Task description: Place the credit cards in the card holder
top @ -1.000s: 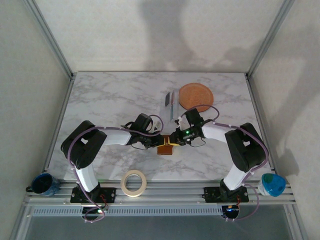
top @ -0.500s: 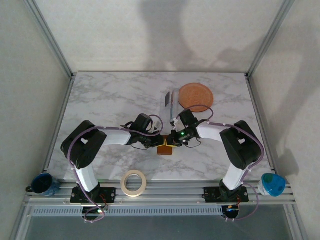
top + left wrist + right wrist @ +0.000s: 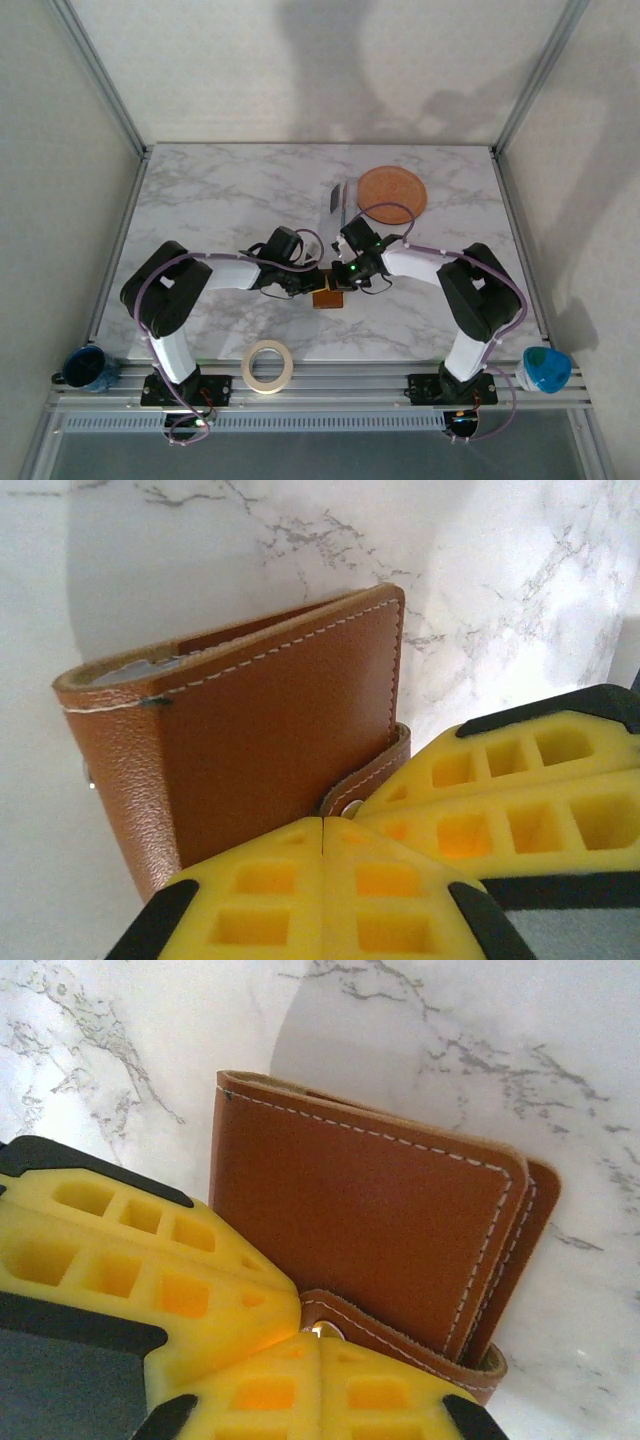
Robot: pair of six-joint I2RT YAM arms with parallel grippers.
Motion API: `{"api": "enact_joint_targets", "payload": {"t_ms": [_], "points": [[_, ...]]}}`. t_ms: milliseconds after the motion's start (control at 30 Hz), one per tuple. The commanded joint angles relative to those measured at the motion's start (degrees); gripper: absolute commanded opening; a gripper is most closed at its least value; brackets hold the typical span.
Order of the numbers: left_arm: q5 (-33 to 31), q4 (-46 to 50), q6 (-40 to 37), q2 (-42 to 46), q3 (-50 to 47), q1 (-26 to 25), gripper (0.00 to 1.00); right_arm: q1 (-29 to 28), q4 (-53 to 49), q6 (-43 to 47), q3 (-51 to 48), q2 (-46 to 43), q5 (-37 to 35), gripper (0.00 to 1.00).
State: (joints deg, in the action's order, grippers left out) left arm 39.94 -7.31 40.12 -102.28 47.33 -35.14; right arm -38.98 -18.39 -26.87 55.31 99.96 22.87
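Centrally, the brown card holder (image 3: 270, 730) lies folded on the marble tabletop (image 3: 220, 200), directly ahead of both fingertip pairs. The left end effector (image 3: 322, 830) is clenched, its yellow pads pressed together against the holder's near edge. The right end effector (image 3: 318, 1345) is likewise clenched. Both meet at the strap tab (image 3: 372, 775); whether either actually pinches it cannot be told.

Risks, as judged:
- The two fingertip pairs crowd one spot, so a pull by one could knock the other.
- A slipping strap would leave the holder folded, pockets unreachable.
- A sideways tug could drag the whole holder instead of opening it.

Count:
- One card holder and two end effectors.
- One flat pale-and-dark item, taken as the credit cards (image 3: 337, 197), well beyond the right end effector and just beside one orange plate (image 3: 392, 190). The number of cards is too small to tell.
- One tape roll (image 3: 267, 365).
- One blue mug (image 3: 87, 367).
- One teal cup (image 3: 545, 368).
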Motion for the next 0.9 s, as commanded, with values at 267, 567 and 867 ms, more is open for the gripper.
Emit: {"api": "enact_joint_targets", "payload": {"t_ms": [267,567,867], "points": [[-6.95,5.63,1.1,15.96,-1.1,9.35,0.29,-1.29,3.6,-4.57,-1.83,-7.07,-1.2,0.24],[-28.51,19.23,-5.41,27.35,7.16,15.44,1.0,0.3,0.36,-4.39,0.81,-27.11,-26.31,0.94],[-65.44,24.69,-11.72,32.87,9.12,19.76,1.0,14.03,18.18,12.32,-12.99,-36.83,-42.07,0.99]]}}
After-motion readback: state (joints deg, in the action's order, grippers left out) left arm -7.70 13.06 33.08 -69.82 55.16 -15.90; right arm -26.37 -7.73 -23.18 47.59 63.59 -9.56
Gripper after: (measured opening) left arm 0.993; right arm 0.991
